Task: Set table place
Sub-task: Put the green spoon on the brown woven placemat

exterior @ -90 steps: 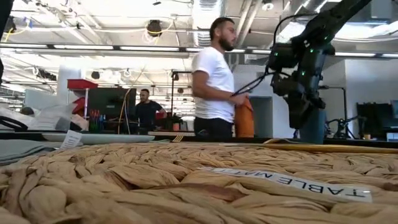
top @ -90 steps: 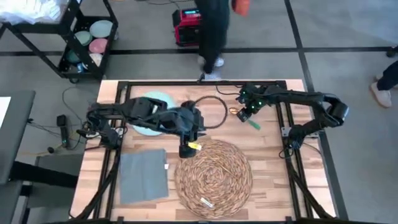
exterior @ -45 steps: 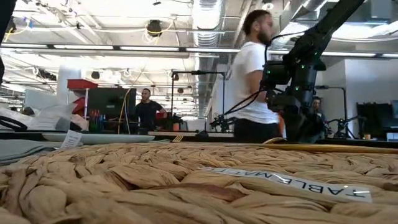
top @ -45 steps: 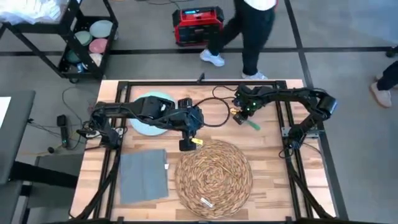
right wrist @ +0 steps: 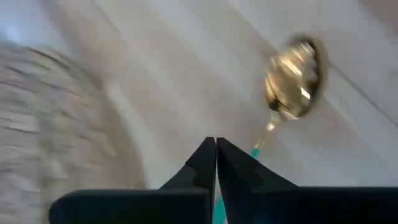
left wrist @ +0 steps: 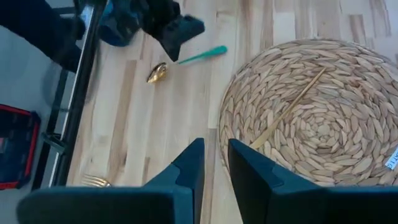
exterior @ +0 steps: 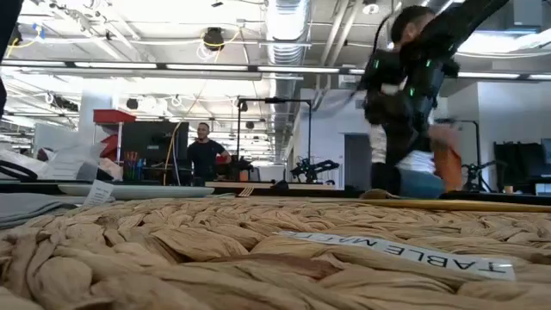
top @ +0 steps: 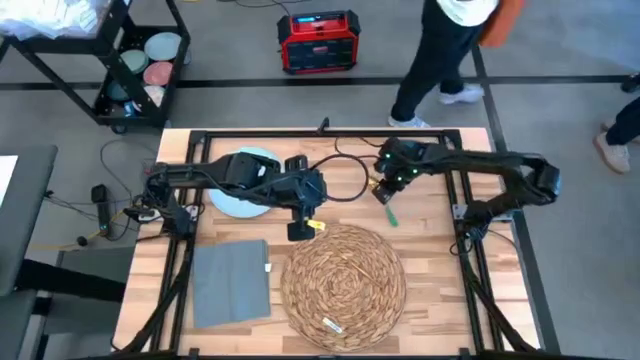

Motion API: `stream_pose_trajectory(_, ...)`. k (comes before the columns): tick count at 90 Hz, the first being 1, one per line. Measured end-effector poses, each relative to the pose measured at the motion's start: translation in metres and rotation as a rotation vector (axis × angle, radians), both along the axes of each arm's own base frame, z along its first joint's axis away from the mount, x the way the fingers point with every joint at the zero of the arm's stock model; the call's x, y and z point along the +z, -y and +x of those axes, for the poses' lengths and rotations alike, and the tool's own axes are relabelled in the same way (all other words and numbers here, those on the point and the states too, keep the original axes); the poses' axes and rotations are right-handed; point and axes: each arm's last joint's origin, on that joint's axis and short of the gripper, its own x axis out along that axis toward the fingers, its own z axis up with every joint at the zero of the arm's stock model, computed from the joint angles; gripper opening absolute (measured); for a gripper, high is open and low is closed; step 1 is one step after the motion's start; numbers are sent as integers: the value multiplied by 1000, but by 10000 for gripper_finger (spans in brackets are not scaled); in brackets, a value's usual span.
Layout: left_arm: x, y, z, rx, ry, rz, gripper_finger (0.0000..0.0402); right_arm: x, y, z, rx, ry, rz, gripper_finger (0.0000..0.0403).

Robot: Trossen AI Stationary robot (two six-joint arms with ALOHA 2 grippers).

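My right gripper (top: 384, 194) is closed and empty above the teal-handled spoon (left wrist: 186, 60) on the desk (top: 440, 260); left gripper (top: 297, 233), narrow, beside the placemat (top: 345, 285).

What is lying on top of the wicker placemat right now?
On the wicker placemat lie a thin gold stick-like utensil and a white label near its edge. No plate on it. The left pincer overhangs its rim, hiding a small patch.

Spoon (right wrist: 291, 79) motion-blurred, handle hidden behind right gripper (right wrist: 216, 149); person (top: 455, 45) cut off at top edge.
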Motion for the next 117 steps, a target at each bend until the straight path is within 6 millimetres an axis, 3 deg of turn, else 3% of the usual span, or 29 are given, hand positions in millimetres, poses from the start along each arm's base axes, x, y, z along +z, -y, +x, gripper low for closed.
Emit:
stream_pose_trajectory(13,0,0,0,2,4,0,52,-1,-11,0,31,-61,-65,1)
stream_pose_trajectory(25,0,-1,1,17,12,-7,52,-1,3,3,-20,13,-128,17)
stream_pose_trajectory(47,0,2,0,27,8,-21,52,-15,40,-16,-209,92,-3,113)
stream_pose_trajectory(68,-1,6,-2,17,-5,-20,52,-44,43,-37,-328,101,111,183)
stream_pose_trajectory(84,-1,6,-2,14,-6,-18,52,-57,36,-38,-361,172,155,180)
stream_pose_trajectory(117,-1,6,-3,5,-15,-10,52,-62,35,-39,-381,201,158,124)
